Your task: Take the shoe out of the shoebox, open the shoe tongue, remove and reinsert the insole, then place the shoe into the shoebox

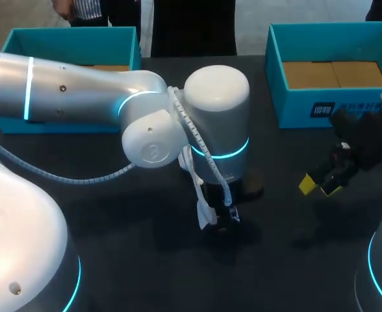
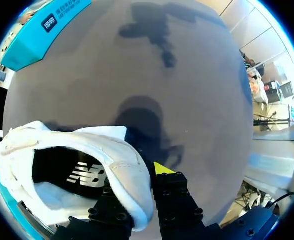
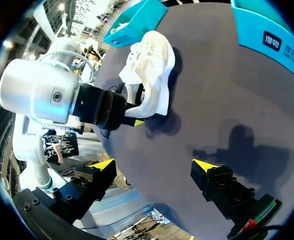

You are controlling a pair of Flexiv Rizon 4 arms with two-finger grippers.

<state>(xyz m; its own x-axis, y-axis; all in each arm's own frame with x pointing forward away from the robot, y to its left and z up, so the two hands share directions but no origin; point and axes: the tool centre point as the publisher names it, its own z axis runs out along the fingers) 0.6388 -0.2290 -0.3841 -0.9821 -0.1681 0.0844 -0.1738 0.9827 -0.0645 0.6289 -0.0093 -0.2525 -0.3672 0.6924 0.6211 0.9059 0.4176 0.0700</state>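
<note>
My left gripper (image 2: 139, 186) is clamped on the collar edge of the white shoe (image 2: 118, 150), over the table's (image 1: 113, 214) middle. My right gripper (image 3: 154, 165) is spread wide with nothing in it, well apart from the shoe and near the table's right edge. The shoebox (image 1: 293, 109) lies beyond.

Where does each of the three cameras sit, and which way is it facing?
Head view: above and behind the robot, looking down on the black table; white left arm across the middle, right gripper at right.
Left wrist view: on the left wrist, facing down its fingers at the table; the left gripper clamps a white fabric sneaker.
Right wrist view: on the right wrist, facing across the table at the left arm; its open gripper shows.
Shared: both wrist views show the sneaker in the left gripper.
</note>
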